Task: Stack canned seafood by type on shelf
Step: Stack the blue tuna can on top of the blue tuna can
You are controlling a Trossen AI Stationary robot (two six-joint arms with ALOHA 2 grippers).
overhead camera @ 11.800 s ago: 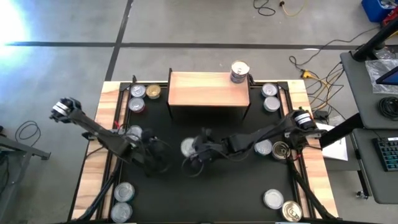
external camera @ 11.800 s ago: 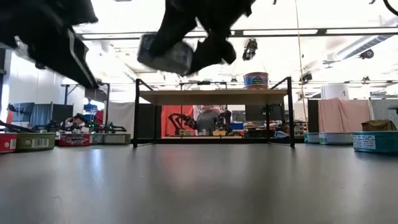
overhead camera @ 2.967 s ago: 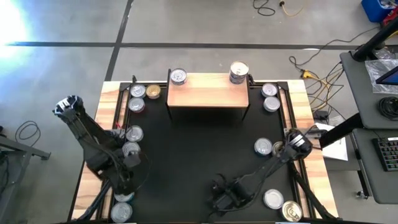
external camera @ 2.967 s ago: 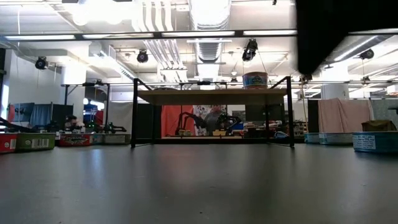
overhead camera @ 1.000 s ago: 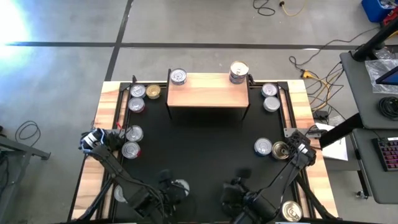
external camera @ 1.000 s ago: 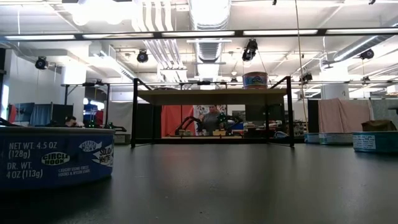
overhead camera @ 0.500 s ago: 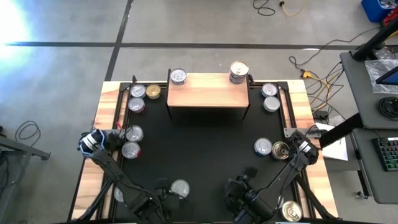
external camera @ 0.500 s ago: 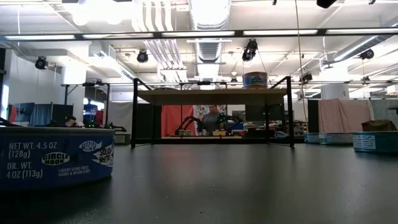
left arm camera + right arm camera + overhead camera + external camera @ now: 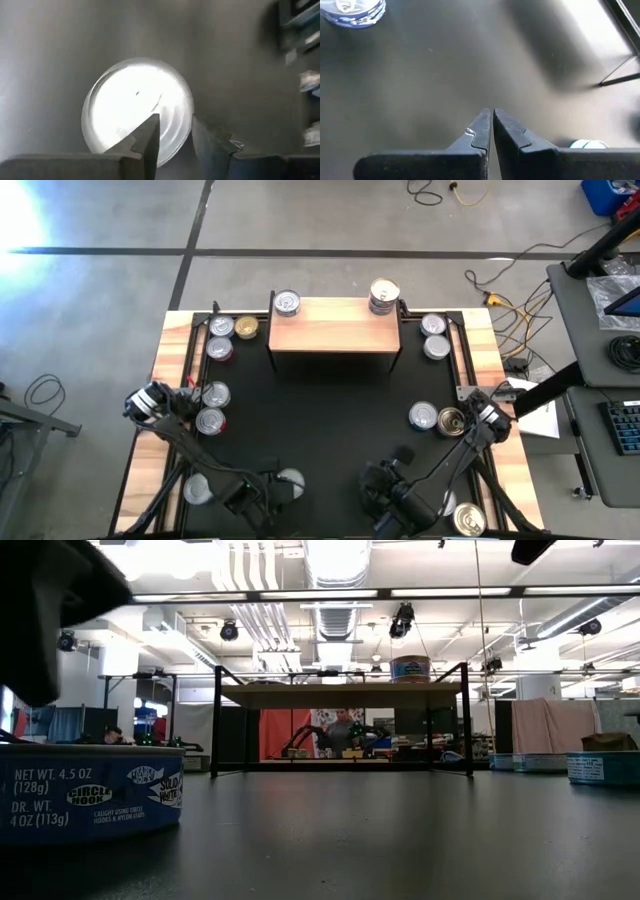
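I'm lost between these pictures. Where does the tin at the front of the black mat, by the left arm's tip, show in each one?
High view: the tin sits near the bottom edge, left of centre.
Low view: far left, large, blue label.
Left wrist view: its shiny top, in the centre.
Right wrist view: a blue-labelled tin in the top-left corner may be it; I cannot tell.
Shared landmark: the black mat under it.

The left arm reaches along the table's left side to the near edge, its left gripper [image 9: 172, 145] pointing down, fingers [image 9: 147, 137] parted by a narrow gap. The right arm folds back toward the near right, its right gripper [image 9: 491, 131] well above the mat, fingers pressed together and holding nothing.
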